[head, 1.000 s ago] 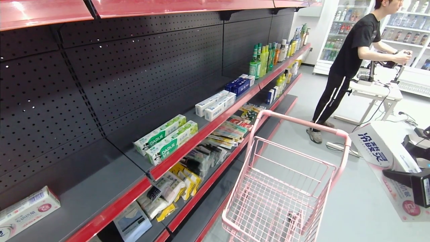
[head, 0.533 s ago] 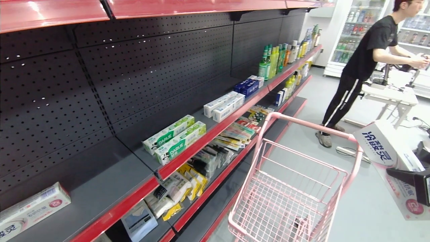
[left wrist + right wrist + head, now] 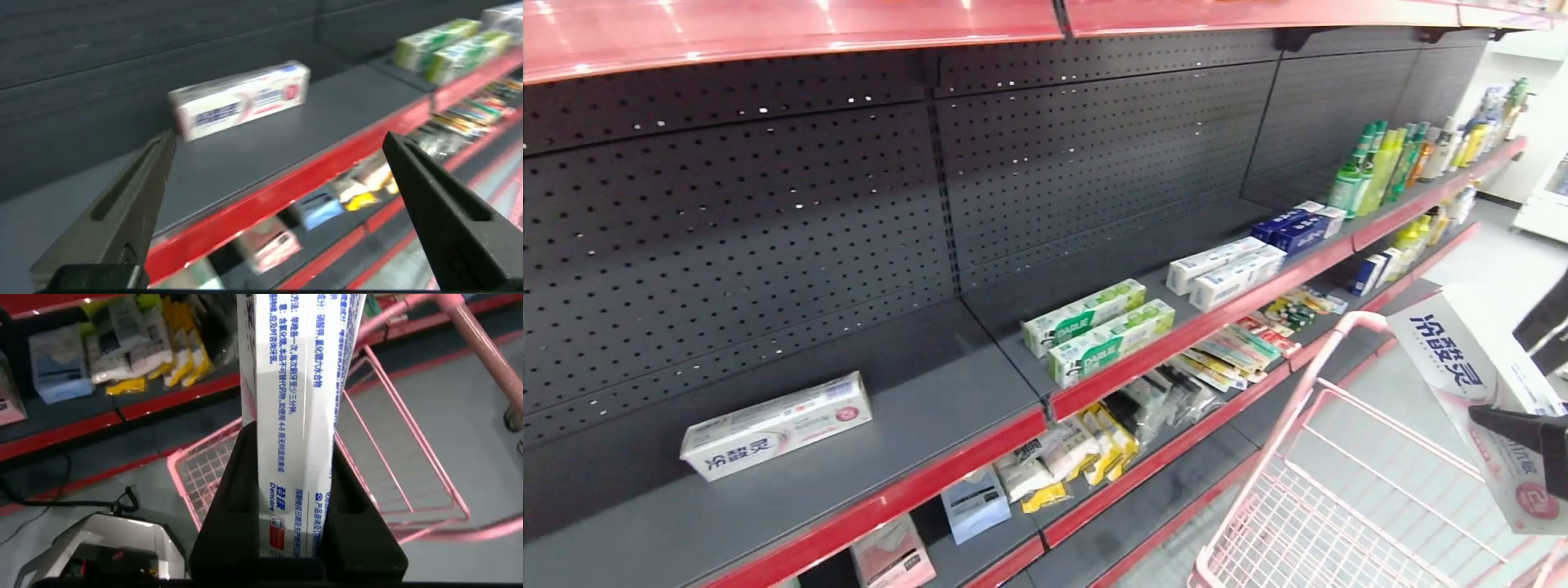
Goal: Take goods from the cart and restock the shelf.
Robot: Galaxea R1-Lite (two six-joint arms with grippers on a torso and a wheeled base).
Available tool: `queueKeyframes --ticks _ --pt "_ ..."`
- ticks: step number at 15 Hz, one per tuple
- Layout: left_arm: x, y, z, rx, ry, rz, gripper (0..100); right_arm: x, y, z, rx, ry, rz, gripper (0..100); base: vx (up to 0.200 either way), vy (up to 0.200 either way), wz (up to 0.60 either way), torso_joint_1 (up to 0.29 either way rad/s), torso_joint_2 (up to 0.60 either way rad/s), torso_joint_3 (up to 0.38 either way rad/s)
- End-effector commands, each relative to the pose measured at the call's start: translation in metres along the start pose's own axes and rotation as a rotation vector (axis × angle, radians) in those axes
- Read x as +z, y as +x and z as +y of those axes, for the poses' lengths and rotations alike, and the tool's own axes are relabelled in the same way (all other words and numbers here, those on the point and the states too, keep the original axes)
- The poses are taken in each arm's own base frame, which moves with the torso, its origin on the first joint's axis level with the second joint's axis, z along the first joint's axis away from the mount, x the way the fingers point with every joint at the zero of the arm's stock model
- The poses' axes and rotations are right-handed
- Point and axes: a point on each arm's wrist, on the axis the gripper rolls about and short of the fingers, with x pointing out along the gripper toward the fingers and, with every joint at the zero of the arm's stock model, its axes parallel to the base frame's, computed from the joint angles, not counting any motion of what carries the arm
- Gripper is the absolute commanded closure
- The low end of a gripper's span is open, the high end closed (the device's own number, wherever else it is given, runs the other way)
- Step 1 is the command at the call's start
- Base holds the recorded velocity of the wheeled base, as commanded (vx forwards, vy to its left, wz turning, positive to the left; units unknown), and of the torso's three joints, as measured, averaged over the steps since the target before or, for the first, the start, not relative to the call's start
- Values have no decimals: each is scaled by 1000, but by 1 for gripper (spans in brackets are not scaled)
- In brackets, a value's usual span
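Observation:
A white and pink toothpaste box (image 3: 1474, 384) is held upright at the right, above the pink cart (image 3: 1339, 498), with my right gripper (image 3: 1531, 437) shut on its lower part. In the right wrist view the box (image 3: 298, 392) stands between the black fingers (image 3: 237, 490) of that gripper (image 3: 298, 506), over the cart's wire basket (image 3: 392, 482). A matching box (image 3: 776, 425) lies on the grey shelf board (image 3: 931, 384). My left gripper (image 3: 278, 204) is open in front of that shelf, short of the lying box (image 3: 241, 98), with nothing between its fingers.
Green toothpaste boxes (image 3: 1098, 331), white boxes (image 3: 1225, 273), blue boxes (image 3: 1294, 229) and bottles (image 3: 1380, 163) line the shelf to the right. The lower shelf holds packets (image 3: 1086, 449). A red upper shelf (image 3: 849, 24) overhangs. Bare board lies around the lying box.
The head camera has swung left, so the whole picture shifted right and the lying box came toward the middle. The right gripper still holds its box in the same place.

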Motion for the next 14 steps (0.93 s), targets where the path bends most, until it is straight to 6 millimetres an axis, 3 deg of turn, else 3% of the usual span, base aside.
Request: queueKeyframes --ticks 1,12,14 --pt "0 0 0 0 -1 2 0 1 -3 1 -2 -5 -14 100 0 0 600 2 -2 7" --pt "0 0 0 0 1 2 0 -2 -15 3 -16 -18 -49 100 0 0 600 3 4 2" --pt "0 0 0 0 1 2 0 -4 -20 4 -22 -36 -67 100 0 0 0 0 0 0"
